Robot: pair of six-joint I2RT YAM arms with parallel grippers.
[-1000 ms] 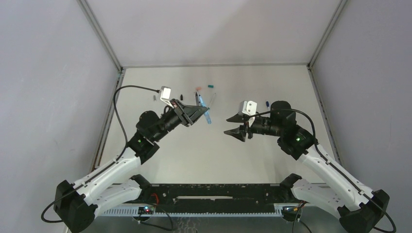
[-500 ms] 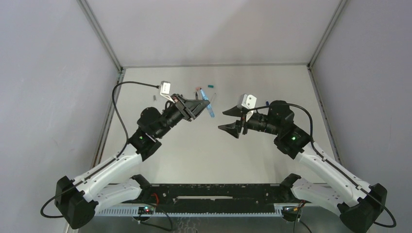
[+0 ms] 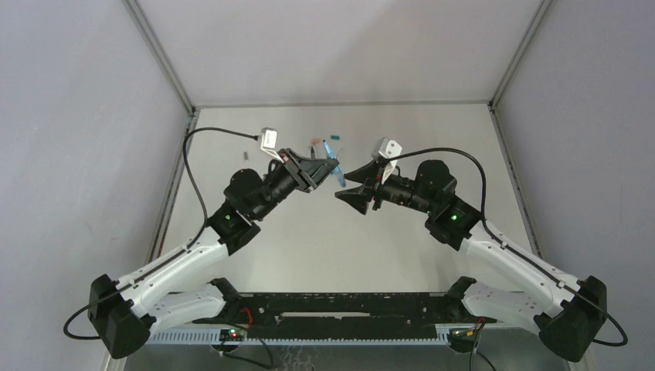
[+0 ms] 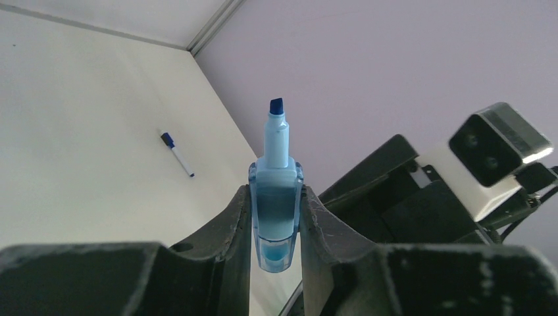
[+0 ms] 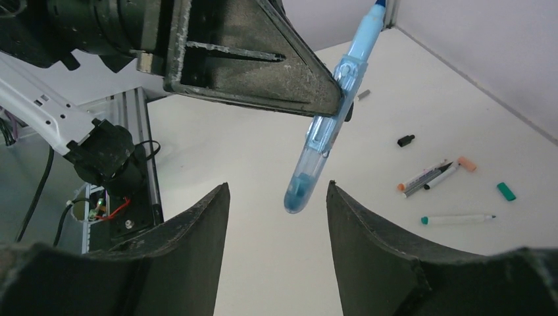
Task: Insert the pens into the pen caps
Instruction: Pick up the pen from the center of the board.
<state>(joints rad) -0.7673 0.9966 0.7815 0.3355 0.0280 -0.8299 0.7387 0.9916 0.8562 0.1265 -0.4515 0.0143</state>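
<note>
Two arms: handover, I judge.
Left fingers [image 4: 238, 214]: clamped on light-blue pen [image 4: 275, 197], nib pointing away from them.
Right fingers [image 5: 217, 201]: open, flanking the pen's tail.
Next: I'd close squarely on the tail before the left lets go.

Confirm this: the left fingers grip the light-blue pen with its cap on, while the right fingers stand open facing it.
Not right. The light-blue pen in the left fingers has no cap on: the left wrist view shows its dark blue tip bare. The rest holds: the right fingers stand open facing it.
</note>
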